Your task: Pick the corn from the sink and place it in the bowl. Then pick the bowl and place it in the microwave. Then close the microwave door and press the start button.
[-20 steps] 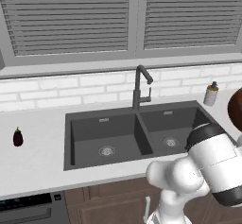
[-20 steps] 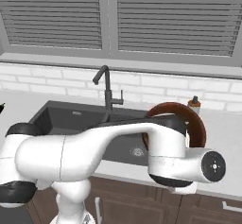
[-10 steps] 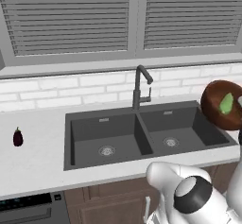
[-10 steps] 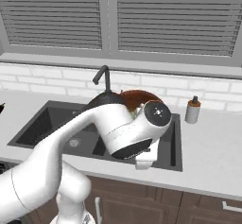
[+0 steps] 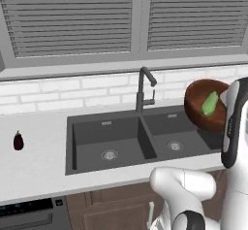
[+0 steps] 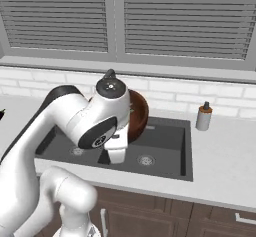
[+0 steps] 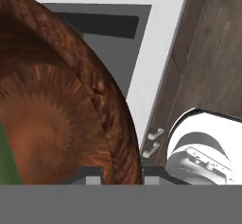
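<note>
The reddish-brown wooden bowl (image 5: pixel 199 111) hangs tilted in the air over the right basin of the dark grey sink (image 5: pixel 121 139). The green-husked corn (image 5: pixel 210 103) lies inside it. My gripper (image 7: pixel 122 175) is shut on the bowl's rim (image 7: pixel 124 138), and a green strip of corn (image 7: pixel 6 158) shows at the left edge of the hand view. In the right base view the bowl (image 6: pixel 139 115) peeks out behind my white wrist, above the sink (image 6: pixel 165 143). The microwave and its door are out of view.
A tall black faucet (image 5: pixel 144 86) stands behind the sink's divider. A dark purple eggplant (image 5: pixel 18 140) lies on the counter at the far left. A small bottle (image 6: pixel 203 116) stands right of the sink. An oven top (image 5: pixel 29 214) shows at the lower left.
My arm has swung and carried the bowl with the corn leftward from the counter's right side to above the sink's right basin. The grip on the rim has stayed shut.
</note>
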You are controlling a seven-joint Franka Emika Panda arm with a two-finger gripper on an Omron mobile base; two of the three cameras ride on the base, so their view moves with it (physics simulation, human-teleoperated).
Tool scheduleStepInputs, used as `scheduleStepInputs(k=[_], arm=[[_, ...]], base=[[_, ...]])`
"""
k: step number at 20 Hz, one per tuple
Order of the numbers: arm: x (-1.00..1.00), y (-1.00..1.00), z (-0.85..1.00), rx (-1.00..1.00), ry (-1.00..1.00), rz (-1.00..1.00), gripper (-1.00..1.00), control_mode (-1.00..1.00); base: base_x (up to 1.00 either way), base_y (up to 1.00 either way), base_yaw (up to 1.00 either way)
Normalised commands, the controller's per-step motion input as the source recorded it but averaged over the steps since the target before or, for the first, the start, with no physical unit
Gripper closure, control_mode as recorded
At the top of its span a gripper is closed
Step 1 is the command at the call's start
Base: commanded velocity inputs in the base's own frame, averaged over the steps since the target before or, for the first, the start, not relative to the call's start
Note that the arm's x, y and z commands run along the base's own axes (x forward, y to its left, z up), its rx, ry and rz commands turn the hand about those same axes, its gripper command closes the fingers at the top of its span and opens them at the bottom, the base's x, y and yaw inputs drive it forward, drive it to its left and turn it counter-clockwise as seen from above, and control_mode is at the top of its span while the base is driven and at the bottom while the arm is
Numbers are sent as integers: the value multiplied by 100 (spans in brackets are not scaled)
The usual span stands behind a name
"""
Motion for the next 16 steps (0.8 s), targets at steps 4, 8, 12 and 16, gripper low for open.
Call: scheduleStepInputs(k=[4,8,12,16], arm=[[2,39,9,0,23,0,100,-100],[1,22,-4,-1,13,4,100,-100],[0,0,0,0,0,0,100,100],[0,0,0,0,0,0,100,100]], base=[[0,0,0],[0,0,0],[-6,9,-11],[-26,0,-47]])
